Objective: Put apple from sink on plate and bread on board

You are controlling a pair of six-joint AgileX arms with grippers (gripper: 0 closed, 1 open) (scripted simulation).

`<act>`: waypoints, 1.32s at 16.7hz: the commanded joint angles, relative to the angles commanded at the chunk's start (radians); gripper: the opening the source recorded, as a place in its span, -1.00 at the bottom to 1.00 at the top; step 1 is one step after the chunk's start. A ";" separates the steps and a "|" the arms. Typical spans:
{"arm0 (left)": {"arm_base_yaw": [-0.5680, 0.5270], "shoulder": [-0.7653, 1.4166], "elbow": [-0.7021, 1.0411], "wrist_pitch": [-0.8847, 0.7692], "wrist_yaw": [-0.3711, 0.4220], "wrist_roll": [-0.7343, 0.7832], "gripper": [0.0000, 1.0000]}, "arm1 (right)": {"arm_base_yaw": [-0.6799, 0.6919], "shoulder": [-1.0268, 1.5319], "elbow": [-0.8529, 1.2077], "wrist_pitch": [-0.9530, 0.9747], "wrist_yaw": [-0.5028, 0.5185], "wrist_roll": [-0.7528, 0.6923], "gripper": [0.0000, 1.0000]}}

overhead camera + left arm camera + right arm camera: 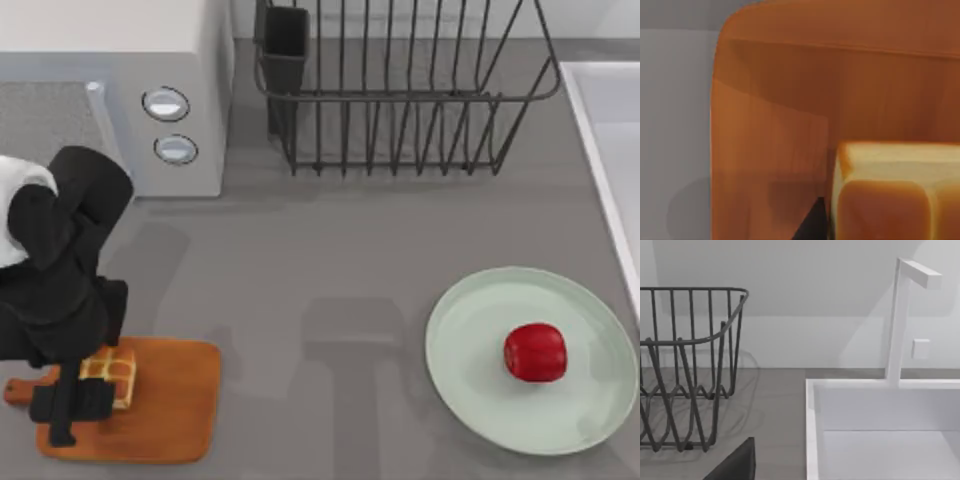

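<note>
The red apple [535,352] rests on the mint-green plate [462,330] at the table's right front. At the left front lies the orange-brown board [170,400], and the golden bread [112,365] is at its left part. My left gripper [85,400] comes down over it, still open. In the left wrist view the bread [890,195] looms close over the board [770,125], with one dark finger [812,225] beside it. The sink [612,130] runs along the right edge. One dark finger [737,462] of the right gripper points toward the sink [812,430].
A microwave [110,60] stands at the back left. A dark wire dish rack [400,90] holding a black cup [285,45] stands at the back middle. A white faucet [900,320] rises behind the sink. Grey countertop [330,290] lies between board and plate.
</note>
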 joint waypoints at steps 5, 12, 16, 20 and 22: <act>0.000 0.000 0.000 0.000 0.000 0.000 -0.70 | 0.000 0.000 0.000 0.000 0.000 0.000 1.00; 0.000 0.000 0.000 0.000 0.000 0.000 0.36 | 0.000 0.000 0.000 0.000 0.000 0.000 1.00; 0.000 0.000 0.000 0.000 0.000 0.000 0.96 | 0.000 0.000 0.000 0.000 0.000 0.000 1.00; 0.000 0.000 0.000 0.000 0.000 0.000 1.00 | 0.000 0.000 0.000 0.000 0.000 0.000 1.00; 0.000 0.000 0.000 0.000 0.000 0.000 1.00 | 0.000 0.000 0.000 0.000 0.000 0.000 1.00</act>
